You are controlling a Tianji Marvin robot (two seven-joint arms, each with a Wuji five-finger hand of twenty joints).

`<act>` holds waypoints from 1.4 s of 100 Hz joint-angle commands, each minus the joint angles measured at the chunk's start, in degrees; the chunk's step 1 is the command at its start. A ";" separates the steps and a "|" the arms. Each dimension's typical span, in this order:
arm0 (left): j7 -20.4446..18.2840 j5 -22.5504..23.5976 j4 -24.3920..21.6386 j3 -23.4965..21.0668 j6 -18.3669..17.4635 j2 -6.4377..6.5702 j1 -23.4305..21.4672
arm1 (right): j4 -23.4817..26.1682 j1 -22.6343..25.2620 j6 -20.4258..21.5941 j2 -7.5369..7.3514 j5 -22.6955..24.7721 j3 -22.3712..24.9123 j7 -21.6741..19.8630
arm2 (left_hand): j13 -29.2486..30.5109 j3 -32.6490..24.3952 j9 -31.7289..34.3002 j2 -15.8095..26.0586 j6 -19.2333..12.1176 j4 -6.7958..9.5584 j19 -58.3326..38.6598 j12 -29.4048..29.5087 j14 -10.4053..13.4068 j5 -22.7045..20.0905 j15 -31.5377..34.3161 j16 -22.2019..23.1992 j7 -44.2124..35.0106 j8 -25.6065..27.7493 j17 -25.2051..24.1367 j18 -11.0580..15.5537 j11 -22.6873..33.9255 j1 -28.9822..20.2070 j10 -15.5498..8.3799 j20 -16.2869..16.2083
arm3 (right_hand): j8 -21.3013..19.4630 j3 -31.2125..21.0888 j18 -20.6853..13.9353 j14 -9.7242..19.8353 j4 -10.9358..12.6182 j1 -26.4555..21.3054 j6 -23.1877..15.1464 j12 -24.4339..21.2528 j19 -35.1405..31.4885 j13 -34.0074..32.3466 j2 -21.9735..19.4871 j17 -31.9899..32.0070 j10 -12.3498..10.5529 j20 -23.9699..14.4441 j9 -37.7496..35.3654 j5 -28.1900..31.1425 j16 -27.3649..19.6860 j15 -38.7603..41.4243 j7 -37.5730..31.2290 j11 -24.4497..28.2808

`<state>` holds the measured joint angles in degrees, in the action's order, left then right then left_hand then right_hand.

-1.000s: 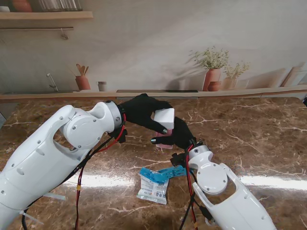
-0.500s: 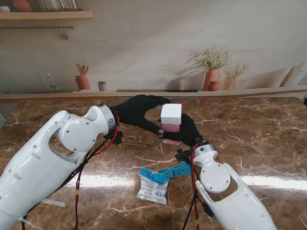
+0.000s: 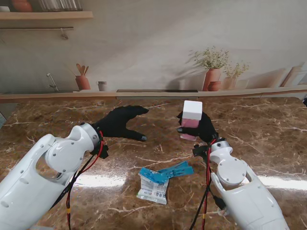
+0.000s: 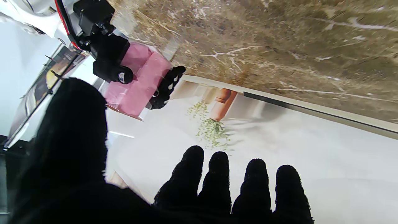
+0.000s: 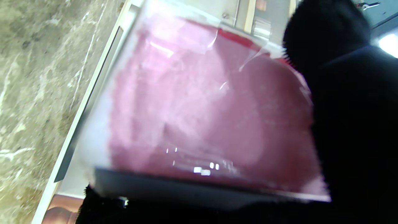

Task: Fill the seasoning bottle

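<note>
From the stand camera I see my right hand (image 3: 200, 128) wrapped around the seasoning bottle (image 3: 191, 120), holding it upright and clear of the marble table (image 3: 268, 129), right of centre. The bottle has a white cap (image 3: 192, 109) on top and a clear body filled with pink. My left hand (image 3: 120, 123) is well apart from it on the left, fingers spread and holding nothing, hovering over the table. Nearer to me, between the two arms, a torn seasoning packet (image 3: 154, 187) lies flat on the marble with a blue strip (image 3: 175, 170) beside it.

On the left wrist camera, my left hand (image 4: 130, 186) shows its four fingertips (image 4: 217, 174) apart and the thumb wide, nothing between them. Beyond them the seasoning bottle (image 4: 136, 82) sits pinched in the black fingers of the right hand (image 4: 112, 59).

The right wrist camera is almost filled by the seasoning bottle (image 5: 199, 118), blurred, pink inside clear walls, with my right hand (image 5: 351, 130) pressed against its side.
</note>
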<state>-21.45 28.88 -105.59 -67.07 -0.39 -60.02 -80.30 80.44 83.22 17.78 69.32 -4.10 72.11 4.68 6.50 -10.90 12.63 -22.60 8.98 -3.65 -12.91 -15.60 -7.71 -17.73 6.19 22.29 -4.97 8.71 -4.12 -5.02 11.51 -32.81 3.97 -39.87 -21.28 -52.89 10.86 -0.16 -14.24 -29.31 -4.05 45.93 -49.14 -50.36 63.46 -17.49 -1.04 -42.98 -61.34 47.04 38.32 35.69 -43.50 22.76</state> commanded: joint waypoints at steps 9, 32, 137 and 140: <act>0.64 1.03 0.84 -0.74 -0.14 0.10 -2.97 | -3.53 -1.45 0.55 -0.33 -1.18 0.72 -1.58 | -2.28 2.28 -1.60 2.21 -0.89 1.95 2.56 0.66 2.62 -0.93 -1.49 -0.76 -0.03 1.17 -0.79 -0.08 -1.44 -0.92 -0.03 -0.16 | -0.24 -13.70 -1.76 2.62 -0.92 -12.08 -11.79 0.27 1.64 -2.55 -13.79 1.05 -6.64 0.94 -5.34 5.79 3.30 -1.30 -11.79 4.24; 1.79 1.88 0.70 -2.63 -0.47 0.05 -6.53 | -11.82 -4.88 1.43 -0.15 -1.94 0.39 -4.00 | -2.69 3.84 -2.84 3.86 -1.93 2.12 2.94 0.98 2.73 0.32 -1.58 -0.62 0.68 1.69 -0.77 -0.94 -2.93 -1.84 -0.35 0.25 | -5.71 -13.80 -3.10 3.32 -1.57 -11.51 -13.84 0.95 4.00 -2.69 -12.41 3.67 -7.02 1.54 -5.79 8.45 4.31 -2.14 -13.26 4.69; 0.96 4.09 -1.18 -5.73 0.32 0.35 -10.40 | -46.09 -19.77 12.08 6.06 -6.94 -4.78 -9.05 | -3.99 6.03 -3.87 5.29 -3.43 2.56 3.88 -0.03 3.21 1.60 -1.92 -0.27 1.21 2.36 -0.63 -1.43 -5.03 -4.12 -0.86 2.05 | -4.02 -15.57 -6.57 4.65 -2.50 -12.80 -18.78 -0.15 17.86 12.49 -6.03 16.64 -9.67 3.80 -1.00 11.17 -2.89 -7.97 -7.53 -0.75; 0.99 4.04 -1.13 -5.68 0.30 0.35 -10.34 | -46.41 -19.88 12.25 6.11 -6.82 -4.76 -9.11 | -3.99 6.10 -3.93 5.24 -3.44 2.56 3.87 -0.05 3.20 1.61 -1.91 -0.25 1.21 2.38 -0.64 -1.42 -5.11 -4.11 -0.83 2.06 | -4.15 -16.20 -6.83 4.72 -2.16 -12.27 -18.53 -0.55 18.32 13.61 -5.85 17.05 -9.55 3.67 0.23 10.53 -3.12 -8.07 -5.87 -0.83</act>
<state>-20.44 32.92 -106.92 -72.97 -0.04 -59.73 -90.65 34.68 63.37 30.01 75.06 -10.50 67.13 -3.41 4.77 -7.31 11.43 -19.10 7.58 -2.95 -11.46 -15.58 -7.07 -18.08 5.54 22.26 -4.90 10.37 -4.12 -6.35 7.84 -36.64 3.98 -38.39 -25.69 -55.30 1.76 2.11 -14.35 -33.66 -4.07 45.81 -35.82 -39.44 66.21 -2.96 -2.47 -38.96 -60.74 47.72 36.14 28.45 -42.32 20.50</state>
